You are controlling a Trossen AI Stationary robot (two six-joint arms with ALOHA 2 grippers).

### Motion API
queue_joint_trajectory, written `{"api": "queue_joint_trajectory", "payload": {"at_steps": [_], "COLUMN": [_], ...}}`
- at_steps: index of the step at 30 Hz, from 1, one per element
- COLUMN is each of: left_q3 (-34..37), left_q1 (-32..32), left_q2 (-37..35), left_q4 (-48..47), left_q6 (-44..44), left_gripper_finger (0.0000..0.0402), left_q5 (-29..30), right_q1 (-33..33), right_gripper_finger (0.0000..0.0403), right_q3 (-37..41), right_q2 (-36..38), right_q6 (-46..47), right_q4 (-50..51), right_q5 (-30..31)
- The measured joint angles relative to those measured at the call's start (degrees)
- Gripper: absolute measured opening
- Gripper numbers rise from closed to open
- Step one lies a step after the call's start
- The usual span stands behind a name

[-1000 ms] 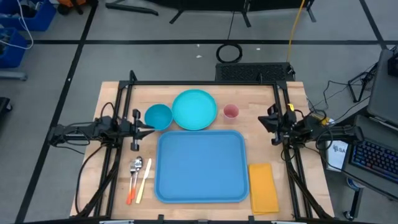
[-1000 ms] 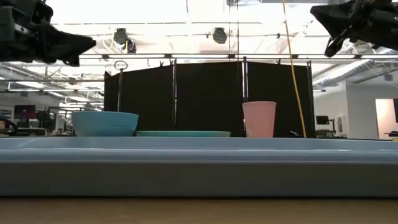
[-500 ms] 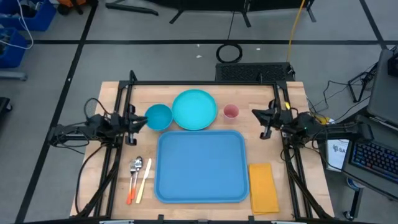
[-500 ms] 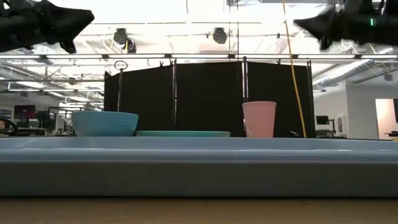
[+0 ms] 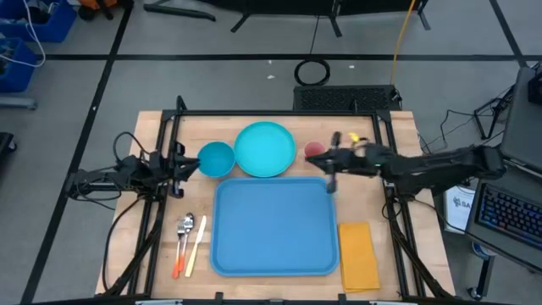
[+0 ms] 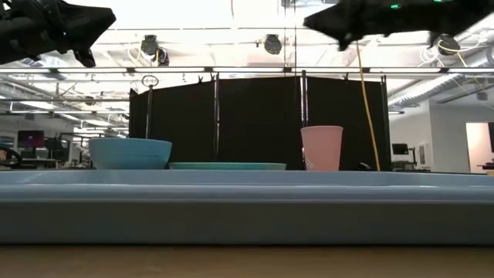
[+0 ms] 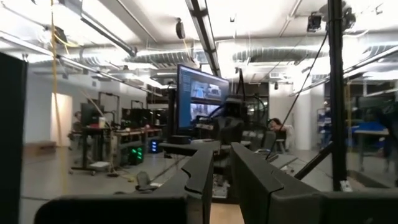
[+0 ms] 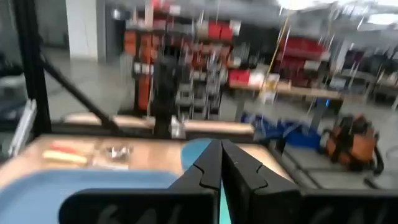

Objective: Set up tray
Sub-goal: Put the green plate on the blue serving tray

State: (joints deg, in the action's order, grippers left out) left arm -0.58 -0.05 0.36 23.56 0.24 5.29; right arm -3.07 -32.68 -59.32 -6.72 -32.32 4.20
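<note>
Right arm swung in from bench's 3 o'clock edge, right tool [image 5: 330,161] now high over pink cup [image 5: 314,152], fingers pressed together, holding nothing. Probably passing over cup toward plate, needs to open first. Left tool [image 5: 188,164] pulled back toward 9 o'clock, beside blue bowl [image 5: 216,158], fingers slightly apart, empty. Tray [image 5: 273,227] sits bare mid-bench, 6 o'clock of turquoise plate [image 5: 265,149]. Cutlery [image 5: 190,244] at tray's 9, yellow napkin [image 5: 358,255] at its 3. Nothing loaded yet.

high cam straight down, low cam level w/ table; both share tray [image 5: 273,227].
</note>
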Motion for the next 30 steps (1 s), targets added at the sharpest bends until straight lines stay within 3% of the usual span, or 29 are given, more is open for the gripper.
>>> {"api": "queue_joint_trajectory", "payload": {"at_steps": [9,18,23,26,30], "left_q3": [0.0,0.0,0.0,0.0,0.0], "left_q1": [0.0,0.0,0.0,0.0,0.0], "left_q2": [0.0,0.0,0.0,0.0,0.0], "left_q4": [1.9,15.3,13.5,11.5,10.0], "left_q6": [-4.5,-3.3,-1.8,-1.6,-1.4], "left_gripper_finger": [0.0063,0.0063,0.0063,0.0063,0.0063], "left_q5": [2.6,12.6,13.0,14.2,17.0], "right_q1": [0.2,0.3,0.6,0.5,0.5], "right_gripper_finger": [0.0000,0.0000,0.0000,0.0000,0.0000], "right_q3": [-18.2,-29.4,-33.2,-36.3,-38.0], "right_q2": [-21.7,-31.9,-36.5,-40.1,-43.5], "right_q6": [-8.9,-9.4,-9.6,-10.0,-12.4], "right_q4": [23.1,40.0,46.1,49.5,46.9], "right_q5": [-1.5,-6.1,-5.5,-0.6,5.9]}}
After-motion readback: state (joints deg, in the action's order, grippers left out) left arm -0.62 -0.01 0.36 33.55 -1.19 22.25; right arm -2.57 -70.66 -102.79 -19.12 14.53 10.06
